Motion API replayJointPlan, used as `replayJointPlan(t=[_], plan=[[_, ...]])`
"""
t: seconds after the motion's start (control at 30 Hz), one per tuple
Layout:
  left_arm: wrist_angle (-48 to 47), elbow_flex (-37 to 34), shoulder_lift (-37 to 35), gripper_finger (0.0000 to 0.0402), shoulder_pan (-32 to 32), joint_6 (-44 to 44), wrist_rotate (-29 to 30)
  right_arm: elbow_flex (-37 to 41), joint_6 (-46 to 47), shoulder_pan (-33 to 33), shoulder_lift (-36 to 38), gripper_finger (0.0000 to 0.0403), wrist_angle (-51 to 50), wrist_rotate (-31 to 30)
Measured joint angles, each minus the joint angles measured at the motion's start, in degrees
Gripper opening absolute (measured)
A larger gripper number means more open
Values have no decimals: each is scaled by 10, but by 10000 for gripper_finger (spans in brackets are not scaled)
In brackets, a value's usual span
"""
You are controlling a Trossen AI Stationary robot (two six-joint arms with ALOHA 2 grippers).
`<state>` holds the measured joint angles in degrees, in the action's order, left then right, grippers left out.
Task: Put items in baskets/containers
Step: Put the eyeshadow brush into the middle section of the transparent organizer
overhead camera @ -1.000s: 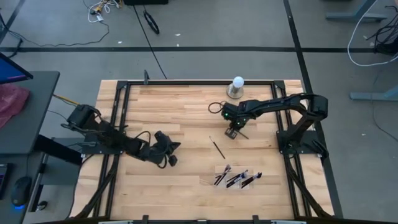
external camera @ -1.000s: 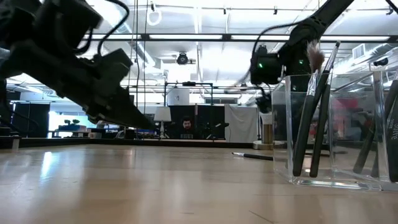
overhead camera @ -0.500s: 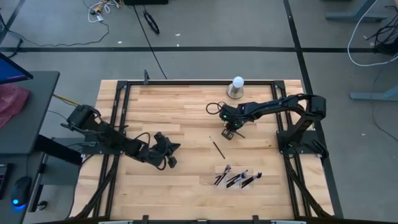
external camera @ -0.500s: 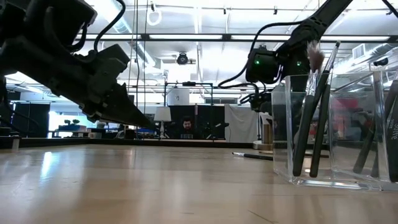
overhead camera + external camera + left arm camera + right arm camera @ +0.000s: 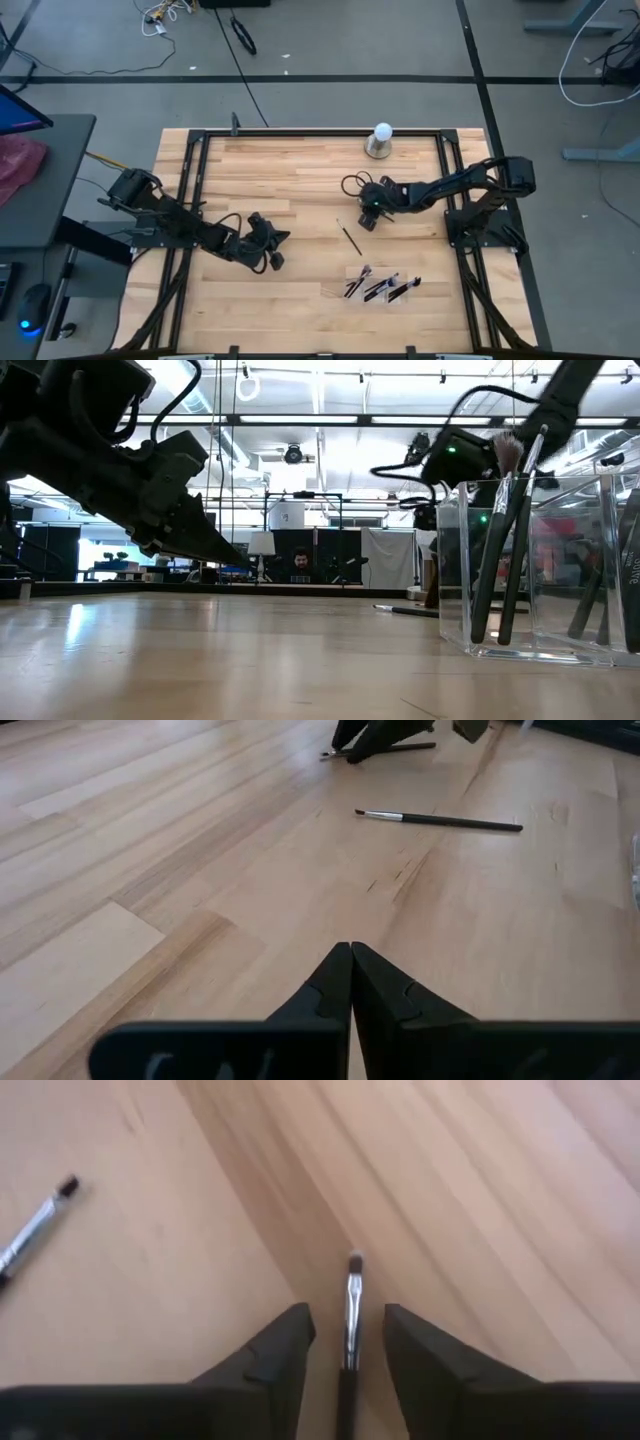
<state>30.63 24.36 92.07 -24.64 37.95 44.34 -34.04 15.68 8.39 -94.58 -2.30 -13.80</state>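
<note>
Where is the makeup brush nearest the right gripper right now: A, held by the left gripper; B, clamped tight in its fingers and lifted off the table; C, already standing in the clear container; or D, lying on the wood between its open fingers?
D: in the right wrist view the brush lies flat on the wooden table in the gap between the open fingers of the right gripper, not pinched.

Brush [image 5: 351, 1305] handle hidden between right hand [image 5: 344, 1342] fingers; second brush [image 5: 35, 1230] cut by edge; tray [image 5: 540, 565] cut off, brush count unclear.
</note>
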Motion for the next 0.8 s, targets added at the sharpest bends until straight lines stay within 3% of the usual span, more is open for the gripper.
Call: replayJointPlan(t=[0.2, 0.33, 0.8], plan=[[0, 0, 0, 12, 0, 0, -3, 104, 6, -4, 0, 116, 219, -8], [0, 0, 0, 12, 0, 0, -6, 153, 7, -3, -3, 108, 315, 4], [0, 0, 0, 12, 0, -1, -6, 174, 26, -5, -3, 102, 345, 23]])
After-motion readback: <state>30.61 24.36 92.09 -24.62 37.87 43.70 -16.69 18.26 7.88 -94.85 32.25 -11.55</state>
